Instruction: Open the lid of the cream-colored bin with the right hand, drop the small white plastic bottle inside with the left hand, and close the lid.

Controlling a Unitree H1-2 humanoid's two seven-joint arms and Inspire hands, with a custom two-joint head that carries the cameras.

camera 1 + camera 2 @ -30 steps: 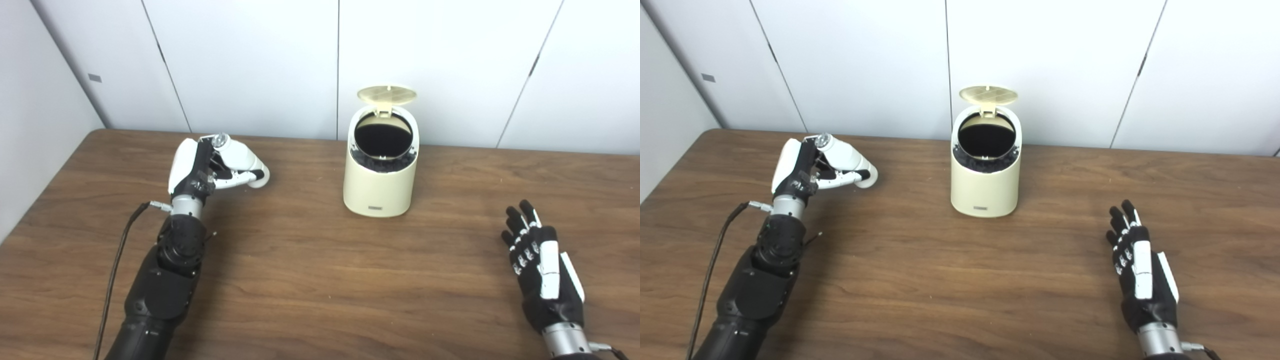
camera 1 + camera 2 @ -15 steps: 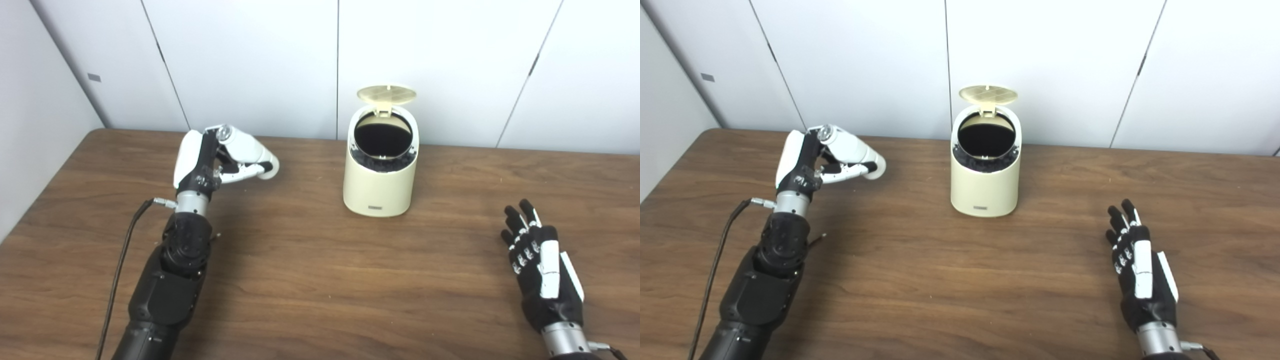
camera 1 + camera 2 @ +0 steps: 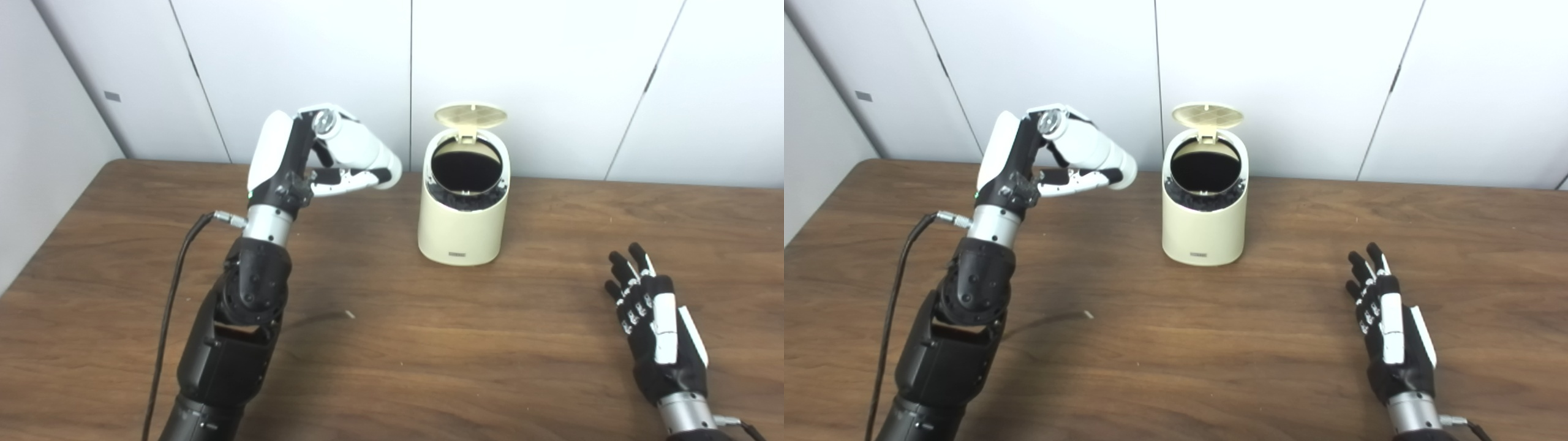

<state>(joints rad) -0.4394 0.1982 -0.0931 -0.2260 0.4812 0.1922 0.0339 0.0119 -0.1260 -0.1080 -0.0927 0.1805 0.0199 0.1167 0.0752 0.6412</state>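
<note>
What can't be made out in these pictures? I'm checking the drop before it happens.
- Inside of the cream-colored bin: black in both views, contents unreadable.
- Small label low on the bin's front: too small to read.
- Small white plastic bottle: partly covered by the left hand.
- Right hand: palm faces left, underside hidden.

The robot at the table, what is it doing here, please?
The left hand holds a small white plastic bottle in the air, just left of the cream-colored bin. The bin's lid stands open. The right hand is held open above the wooden table, holding nothing. The bottle is not yet in the bin.
</note>
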